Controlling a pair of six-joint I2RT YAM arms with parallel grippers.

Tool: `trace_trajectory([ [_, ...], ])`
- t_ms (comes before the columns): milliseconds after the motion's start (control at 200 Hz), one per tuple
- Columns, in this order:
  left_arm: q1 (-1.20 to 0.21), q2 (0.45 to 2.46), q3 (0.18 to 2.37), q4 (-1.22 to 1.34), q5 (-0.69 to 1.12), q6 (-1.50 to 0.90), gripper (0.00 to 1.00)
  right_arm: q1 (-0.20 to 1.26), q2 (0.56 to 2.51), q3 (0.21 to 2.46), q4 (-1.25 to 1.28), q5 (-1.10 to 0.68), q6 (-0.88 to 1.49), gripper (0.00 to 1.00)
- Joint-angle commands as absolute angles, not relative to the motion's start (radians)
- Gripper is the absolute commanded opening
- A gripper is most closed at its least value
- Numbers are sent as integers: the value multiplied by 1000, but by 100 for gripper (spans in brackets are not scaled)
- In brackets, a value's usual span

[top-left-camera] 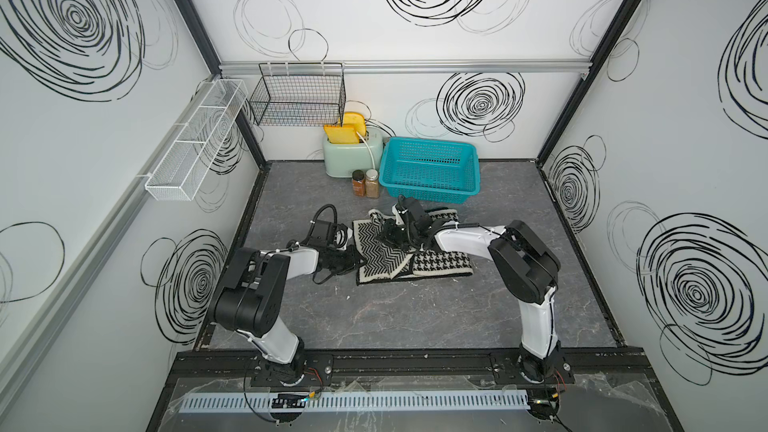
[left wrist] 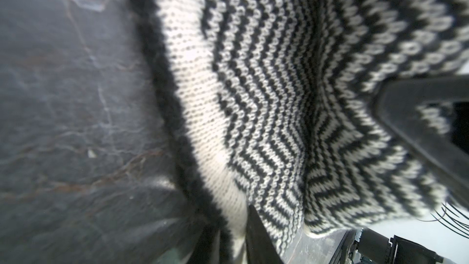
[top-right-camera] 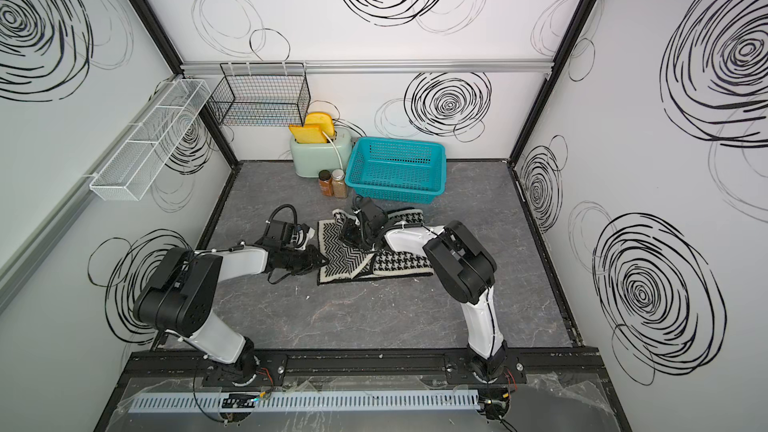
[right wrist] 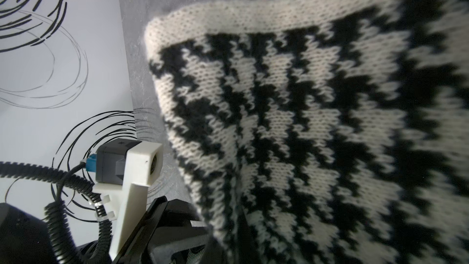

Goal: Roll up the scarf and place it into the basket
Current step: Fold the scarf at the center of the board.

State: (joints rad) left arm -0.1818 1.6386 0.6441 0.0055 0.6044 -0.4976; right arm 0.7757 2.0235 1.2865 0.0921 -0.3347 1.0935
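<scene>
**Both grippers on the scarf, roll barely begun**

The scarf lies at the middle of the table, folded loosely, zigzag face up on one part and houndstooth on the other. It is not in the basket, which stands empty at the back edge.

My left gripper is narrowed on the scarf's left border; its wrist view shows knit running between the fingers. My right gripper is pressed together on a raised fold nearer the back edge, with houndstooth hanging right at its camera.

The risks, as I judge them:
- Both pinches hold thin, stretchy knit, so a quick pull could slide it free.
- If my arms move out of step, the roll goes crooked or slack.
- My wrists sit close together and may bump.
- The loose houndstooth end can trail, catch the basket rim, or sweep the jars just beside it.
</scene>
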Motion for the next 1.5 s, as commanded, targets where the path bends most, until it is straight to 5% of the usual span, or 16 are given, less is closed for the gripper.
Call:
trace_trajectory([
  [0,-189,1659,626,-87,528,-506,22,786,2028,1322,141,-372,1147,2],
  [465,-202,1661,606,-61,527,-525,22,816,2035,1353,155,-360,1242,2],
  [795,-203,1650,618,-76,530,-526,23,804,2070,1322,172,-373,1225,33],
  [950,-182,1601,643,-151,470,-512,34,789,2079,1357,142,-388,1164,50],
  [1080,-104,1531,672,-248,412,-472,47,757,2019,1381,63,-389,1064,53],
  [1215,-54,1430,737,-365,338,-407,49,689,1893,1387,-78,-424,888,53],
  [1496,-392,1440,991,-399,293,-523,48,418,1562,1047,-236,-435,608,52],
])
